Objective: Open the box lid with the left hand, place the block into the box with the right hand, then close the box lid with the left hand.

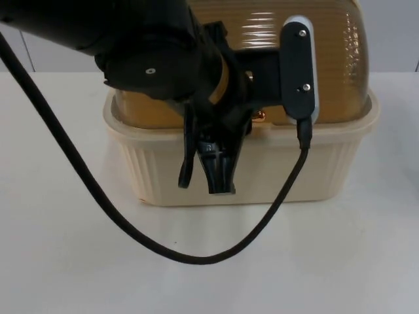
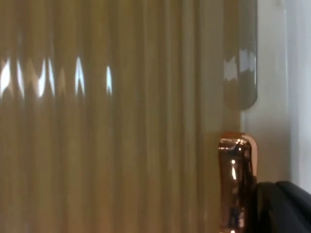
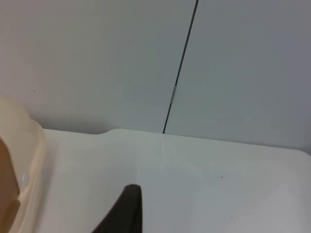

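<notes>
The left gripper (image 1: 206, 173), fingers shut, is held at the cream ribbed plastic box's (image 1: 262, 176) front wall, below the amber ribbed lid's (image 1: 275, 39) copper knob (image 1: 260, 116); a slip off that knob is risked. The right gripper's state cannot be told; it waits near the table's far edge.

I've got the white table top (image 1: 78, 261) spread across the lower part of the top view, bare and evenly lit, running out to both side edges of the frame. Behind it, at the upper left and upper right of that view, I see the grey partition wall (image 1: 393, 33) standing where the table ends. From the right wrist view I'm looking at the same wall (image 3: 97, 58), pale grey, with a thin dark vertical seam (image 3: 180, 68) splitting it into two panels. The seam comes down to meet the table's far edge (image 3: 194, 165).
</notes>
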You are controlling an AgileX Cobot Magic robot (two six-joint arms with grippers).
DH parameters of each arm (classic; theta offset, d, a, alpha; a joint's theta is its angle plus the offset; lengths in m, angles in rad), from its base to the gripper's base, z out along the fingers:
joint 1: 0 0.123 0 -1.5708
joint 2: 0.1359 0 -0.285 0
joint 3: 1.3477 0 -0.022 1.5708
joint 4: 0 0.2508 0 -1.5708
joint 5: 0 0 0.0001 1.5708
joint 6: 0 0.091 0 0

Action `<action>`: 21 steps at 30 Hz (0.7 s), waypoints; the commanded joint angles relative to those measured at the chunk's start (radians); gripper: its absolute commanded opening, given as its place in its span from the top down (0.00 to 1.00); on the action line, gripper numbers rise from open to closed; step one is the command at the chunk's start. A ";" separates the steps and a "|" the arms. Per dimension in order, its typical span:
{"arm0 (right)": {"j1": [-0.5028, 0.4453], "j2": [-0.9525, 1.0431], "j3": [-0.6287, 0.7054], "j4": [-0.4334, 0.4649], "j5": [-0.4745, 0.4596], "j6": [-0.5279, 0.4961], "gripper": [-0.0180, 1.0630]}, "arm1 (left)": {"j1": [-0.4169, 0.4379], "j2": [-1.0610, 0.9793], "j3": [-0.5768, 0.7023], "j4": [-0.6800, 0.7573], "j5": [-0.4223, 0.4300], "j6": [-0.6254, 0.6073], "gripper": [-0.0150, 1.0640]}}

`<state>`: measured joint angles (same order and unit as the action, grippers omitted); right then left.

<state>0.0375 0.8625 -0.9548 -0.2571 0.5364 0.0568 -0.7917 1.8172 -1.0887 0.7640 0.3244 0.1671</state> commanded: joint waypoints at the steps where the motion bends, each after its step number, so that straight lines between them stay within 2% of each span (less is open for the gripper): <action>1: -0.004 0.000 -0.004 -0.003 -0.001 0.003 0.02 | 0.004 -0.003 -0.004 0.039 0.000 -0.017 0.99; 6: -0.004 0.000 -0.004 -0.003 -0.001 0.003 0.02 | 0.004 -0.003 -0.035 0.059 0.029 -0.037 0.99; 11: -0.004 0.000 -0.004 -0.003 -0.001 0.003 0.02 | 0.030 -0.003 -0.094 0.043 0.036 0.027 0.99; 14: -0.004 0.000 -0.004 -0.003 -0.001 0.003 0.02 | 0.057 -0.003 -0.121 -0.019 0.034 0.098 0.99; 16: -0.004 0.000 -0.004 -0.003 -0.001 0.003 0.02 | 0.084 -0.003 -0.147 -0.142 0.054 0.228 0.99; 17: -0.004 0.000 -0.004 -0.003 -0.001 0.003 0.02 | 0.096 -0.003 -0.163 -0.227 0.076 0.331 0.99; 19: -0.004 0.000 -0.004 -0.003 -0.001 0.003 0.02 | 0.128 -0.003 -0.206 -0.453 0.126 0.535 0.99; 20: -0.004 0.000 -0.004 -0.003 -0.001 0.003 0.02 | 0.128 -0.003 -0.206 -0.453 0.126 0.535 0.99; 21: -0.004 0.000 -0.004 -0.003 -0.001 0.003 0.02 | 0.145 -0.003 -0.229 -0.546 0.145 0.617 0.99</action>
<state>0.0375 0.8625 -0.9548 -0.2571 0.5364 0.0568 -0.6671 1.8191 -1.3066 0.3002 0.4139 0.7057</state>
